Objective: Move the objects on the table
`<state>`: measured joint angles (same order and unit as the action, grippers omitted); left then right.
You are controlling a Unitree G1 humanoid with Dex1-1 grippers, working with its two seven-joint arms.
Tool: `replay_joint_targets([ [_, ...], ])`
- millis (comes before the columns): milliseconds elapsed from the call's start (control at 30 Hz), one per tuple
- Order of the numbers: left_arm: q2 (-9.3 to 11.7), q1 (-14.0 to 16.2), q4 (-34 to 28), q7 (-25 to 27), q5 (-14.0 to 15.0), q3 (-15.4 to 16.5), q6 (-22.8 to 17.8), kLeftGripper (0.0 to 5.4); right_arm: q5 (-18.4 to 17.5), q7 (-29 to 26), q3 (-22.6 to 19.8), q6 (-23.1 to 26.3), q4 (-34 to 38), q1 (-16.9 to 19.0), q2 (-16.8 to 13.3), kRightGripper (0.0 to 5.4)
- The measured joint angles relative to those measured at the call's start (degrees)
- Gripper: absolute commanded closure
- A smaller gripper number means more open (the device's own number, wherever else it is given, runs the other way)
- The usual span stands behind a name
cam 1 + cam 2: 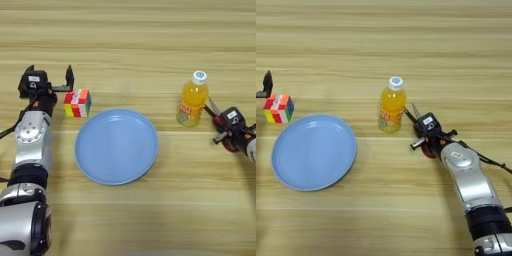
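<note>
Red-handled scissors (418, 131) sit clamped in the right gripper (417, 122) just right of the bottle (391, 105). Left gripper (50, 80), fingers apart, hovers beside the cube (77, 103).

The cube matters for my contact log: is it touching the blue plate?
Apart. In the left eye view a strip of bare table shows between the cube and the rim of the blue plate; the right eye view agrees.
</note>
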<state>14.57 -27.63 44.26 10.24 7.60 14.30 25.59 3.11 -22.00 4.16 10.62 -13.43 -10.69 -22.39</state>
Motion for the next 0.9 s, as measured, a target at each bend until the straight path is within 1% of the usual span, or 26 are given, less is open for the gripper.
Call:
replay_joint_targets([
  [333, -0.10, 0.00, -0.40, -0.07, -0.04, -0.03, -0.03, 0.00, -0.58, 0.06, -0.53, -0.02, 0.26, 0.18, 0.08, 4.85],
  [500, -0.11, 0.01, -0.41, -0.09, -0.07, -0.03, -0.04, 0.00, -2.62, 0.58, -2.46, -0.06, 2.32, 1.42, 1.01, 4.85],
  [733, -0.13, 0.01, -0.41, -0.09, -0.09, -0.03, -0.05, 0.00, -4.66, 2.35, -5.53, -1.27, 5.89, 1.42, 2.46, 4.85],
  [900, -0.13, 0.01, -0.41, -0.09, -0.09, -0.04, -0.05, 0.00, -5.59, 3.61, -7.44, -1.49, 7.02, 1.41, 2.74, 4.85],
])
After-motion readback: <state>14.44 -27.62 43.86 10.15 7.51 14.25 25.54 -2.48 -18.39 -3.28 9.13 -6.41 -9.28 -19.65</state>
